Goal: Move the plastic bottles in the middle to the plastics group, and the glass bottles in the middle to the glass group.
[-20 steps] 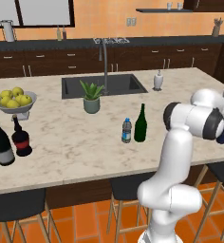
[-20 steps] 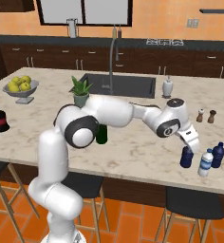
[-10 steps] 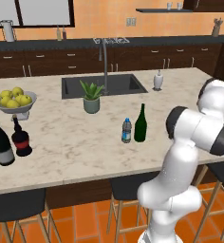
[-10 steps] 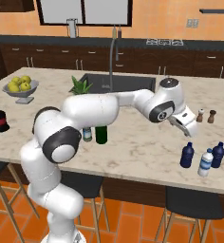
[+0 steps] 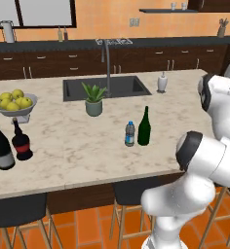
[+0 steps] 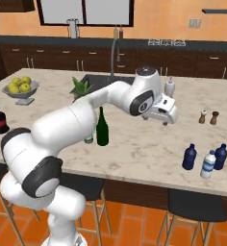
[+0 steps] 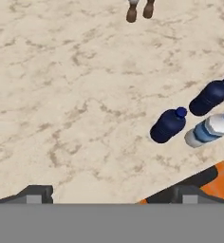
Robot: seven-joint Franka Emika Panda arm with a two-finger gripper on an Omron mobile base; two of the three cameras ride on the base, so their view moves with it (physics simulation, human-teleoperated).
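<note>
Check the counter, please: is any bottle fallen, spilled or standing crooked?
Nothing stands out. The green glass bottle and clear plastic bottle stand upright mid-counter; the glass group and three plastic bottles are upright too.

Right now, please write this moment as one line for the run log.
gripper: jaws open, holding nothing | three plastic bottles grouped at counter's right | clear bottle and green glass bottle in middle, not yet moved

— What stands in the middle of the counter [image 5: 78,146]?

— The clear plastic bottle [image 5: 130,133] just left of the slim glass bottle [image 5: 144,126], with the potted plant [image 5: 93,99] behind them, before the sink [image 5: 107,87].

— And the ends?

— Far left, the tall wine bottle [image 5: 1,144] beside the round-bodied bottle [image 5: 21,141], the fruit bowl [image 5: 15,103] behind. Far right (near the front edge) three plastic bottles [image 6: 205,160] cluster, the shakers [image 6: 208,117] behind them.
</note>
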